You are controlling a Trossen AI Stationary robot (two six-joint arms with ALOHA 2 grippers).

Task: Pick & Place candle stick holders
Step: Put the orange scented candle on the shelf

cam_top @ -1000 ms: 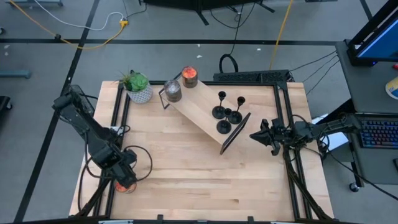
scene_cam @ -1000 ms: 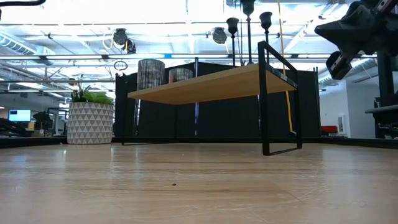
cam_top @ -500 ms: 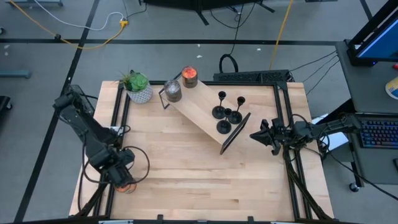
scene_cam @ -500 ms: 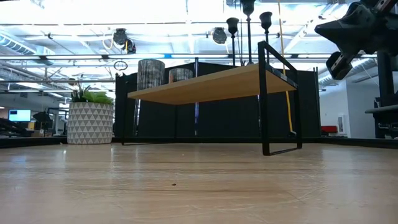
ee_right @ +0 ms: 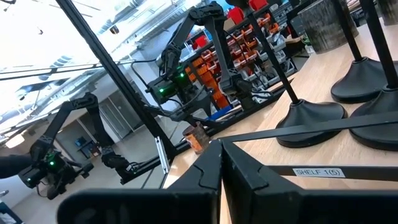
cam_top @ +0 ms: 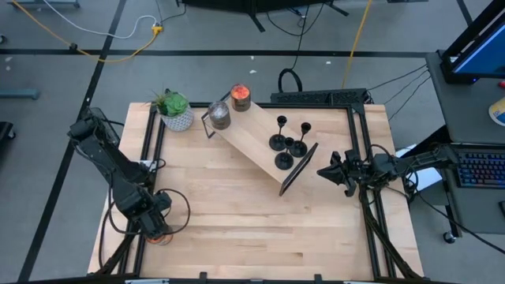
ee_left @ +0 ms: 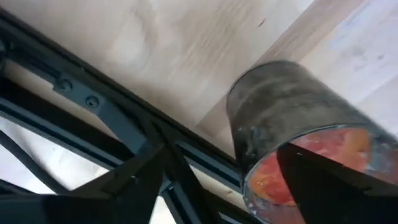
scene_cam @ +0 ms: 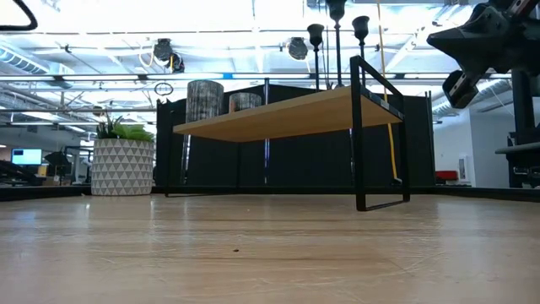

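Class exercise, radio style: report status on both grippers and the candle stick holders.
Left gripper at near-left table corner, closing on candle jar. Right gripper empty beside shelf. Candle stick holders standing on shelf, untouched.

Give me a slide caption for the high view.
Three candle stick holders stand on the shelf; right gripper waits beside it.

1. Grey floor all around the table, crossed by dark lines.
2. Yellow cable lying on it.
3. Keyboard on a side desk.
4. Bright ceiling lights overhead.
5. Orange racks far back.
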